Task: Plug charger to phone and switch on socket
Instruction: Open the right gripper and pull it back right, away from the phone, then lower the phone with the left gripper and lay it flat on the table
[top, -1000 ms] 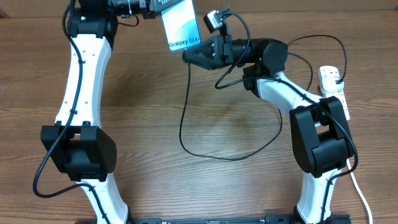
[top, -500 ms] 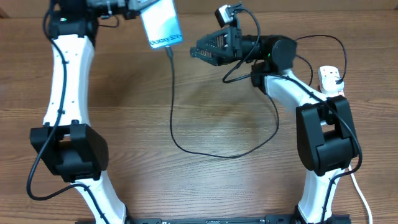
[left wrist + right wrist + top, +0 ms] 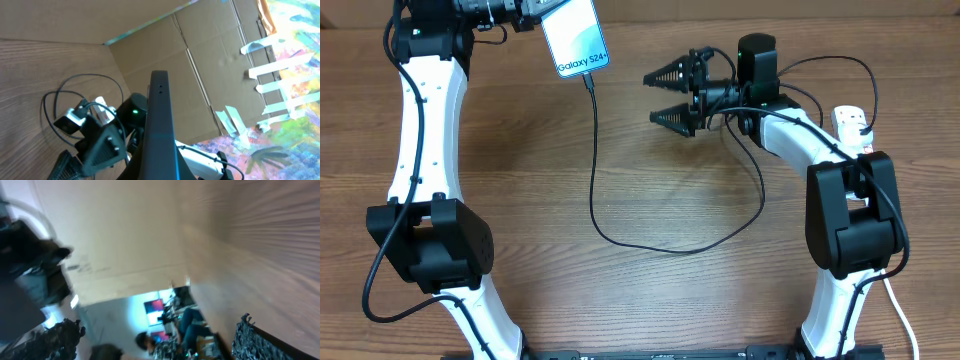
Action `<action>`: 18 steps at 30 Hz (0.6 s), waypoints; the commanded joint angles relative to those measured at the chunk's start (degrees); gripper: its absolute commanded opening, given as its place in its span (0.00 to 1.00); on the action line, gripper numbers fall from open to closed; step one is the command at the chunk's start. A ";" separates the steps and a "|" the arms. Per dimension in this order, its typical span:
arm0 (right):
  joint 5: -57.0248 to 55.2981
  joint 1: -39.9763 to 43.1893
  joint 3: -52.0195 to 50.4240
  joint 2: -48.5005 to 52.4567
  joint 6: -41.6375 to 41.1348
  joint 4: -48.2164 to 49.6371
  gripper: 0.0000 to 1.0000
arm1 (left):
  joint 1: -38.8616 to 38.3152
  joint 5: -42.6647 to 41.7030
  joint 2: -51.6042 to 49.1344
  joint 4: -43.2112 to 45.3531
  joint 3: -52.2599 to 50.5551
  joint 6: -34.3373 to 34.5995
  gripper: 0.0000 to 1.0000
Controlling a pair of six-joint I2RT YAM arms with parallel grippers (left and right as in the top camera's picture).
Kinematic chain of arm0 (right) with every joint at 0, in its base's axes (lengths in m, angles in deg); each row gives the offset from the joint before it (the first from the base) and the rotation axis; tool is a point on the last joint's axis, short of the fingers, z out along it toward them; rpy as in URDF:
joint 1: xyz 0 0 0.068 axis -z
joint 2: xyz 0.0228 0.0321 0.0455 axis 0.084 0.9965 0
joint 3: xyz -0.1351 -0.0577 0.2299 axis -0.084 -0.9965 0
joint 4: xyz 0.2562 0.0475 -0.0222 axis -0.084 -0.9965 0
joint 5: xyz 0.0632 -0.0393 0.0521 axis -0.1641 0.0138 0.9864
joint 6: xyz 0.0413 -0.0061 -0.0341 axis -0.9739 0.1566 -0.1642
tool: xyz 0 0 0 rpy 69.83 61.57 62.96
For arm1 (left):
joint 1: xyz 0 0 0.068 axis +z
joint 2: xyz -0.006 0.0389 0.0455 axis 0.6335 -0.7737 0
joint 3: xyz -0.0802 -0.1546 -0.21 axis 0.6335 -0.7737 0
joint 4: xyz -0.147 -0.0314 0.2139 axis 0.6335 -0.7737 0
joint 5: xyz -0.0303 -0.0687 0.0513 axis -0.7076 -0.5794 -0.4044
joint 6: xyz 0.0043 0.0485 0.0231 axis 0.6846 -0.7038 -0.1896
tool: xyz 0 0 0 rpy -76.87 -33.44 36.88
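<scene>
Phone (image 3: 575,38) screen: "Galaxy S24+"

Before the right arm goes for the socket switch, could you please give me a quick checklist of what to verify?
1. Charger tip in the phone: ok, the cable meets the phone's lower edge.
2. Left gripper holding the phone: ok, shut on its upper end.
3. Right gripper free to press: ok, open and empty.
4. Cable slack: ok, it lies in a loose loop on the table.
5. Charger's other end seated in the socket: cannot tell, the right arm partly hides it.
6. Socket already switched on: cannot tell, too small to read.
</scene>
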 commanded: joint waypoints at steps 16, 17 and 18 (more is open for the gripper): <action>-43.01 4.68 0.42 -13.40 35.93 -47.06 1.00 | -2.10 7.41 0.52 -19.78 0.61 -17.09 0.04; -45.18 4.68 0.42 -14.58 35.93 -48.26 1.00 | -2.43 8.98 0.50 -22.58 0.61 -19.02 0.04; -47.54 4.68 0.42 -15.93 35.95 -49.55 1.00 | -2.95 10.95 0.48 -25.83 0.61 -21.33 0.04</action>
